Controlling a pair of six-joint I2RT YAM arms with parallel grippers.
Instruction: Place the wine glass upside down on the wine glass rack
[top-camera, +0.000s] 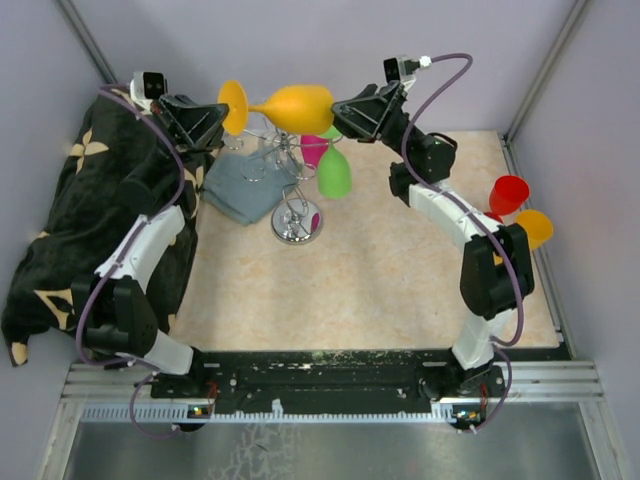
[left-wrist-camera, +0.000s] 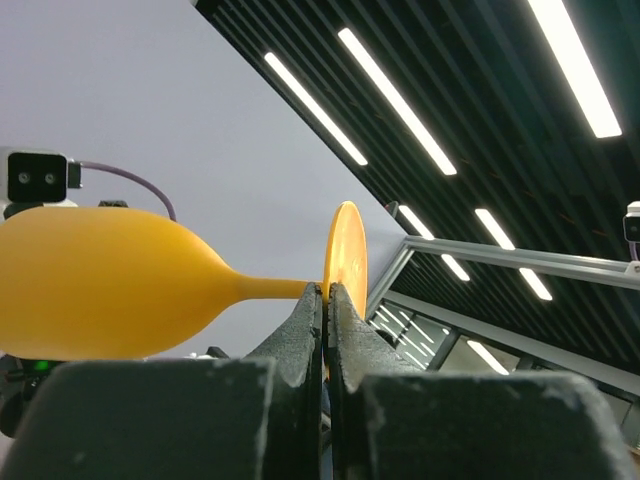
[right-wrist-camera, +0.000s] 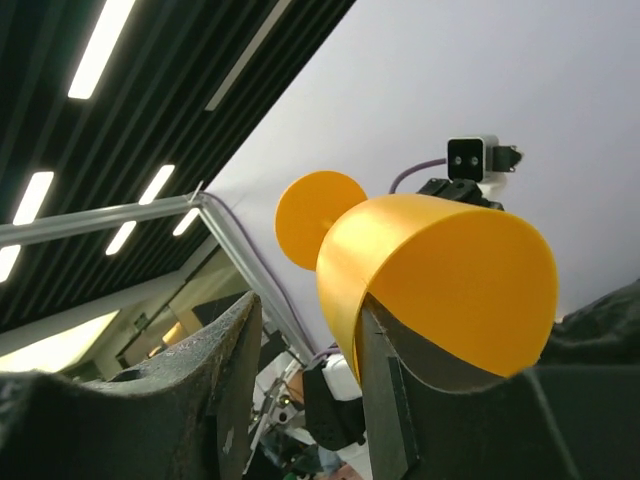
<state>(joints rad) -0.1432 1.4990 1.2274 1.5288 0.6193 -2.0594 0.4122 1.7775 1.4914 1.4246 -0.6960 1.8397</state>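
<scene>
– While the left gripper (top-camera: 222, 118) (left-wrist-camera: 325, 310) pinches the orange wine glass (top-camera: 295, 107) (left-wrist-camera: 100, 285) by the edge of its foot, what is the right gripper (top-camera: 343, 113) (right-wrist-camera: 305, 330) doing?

– Its fingers stand apart around the rim of the bowl (right-wrist-camera: 450, 280), one inside and one outside, and the outer one is clear of the wall. I'd call this a hand-over, with the weight on the left side.

– Where is the glass?

– In the air, lying on its side between the two grippers, above the rack (top-camera: 295, 228) and not touching it.

– So what does the next move need?

– My guess: the right arm draws straight back so its inner finger leaves the bowl without knocking it. The left then has to turn the glass mouth down and slide the stem into a free loop, keeping off the hanging glasses.

– Count things for me.

– One rack. Five glasses: the held one, a green glass (top-camera: 333, 172) and a pink glass (top-camera: 313, 148) hanging on the rack, plus a red glass (top-camera: 508, 193) and a second orange glass (top-camera: 537, 228) at the table's right edge, partly behind the right arm. One grey cloth (top-camera: 240, 190), one black blanket (top-camera: 70, 220).
</scene>
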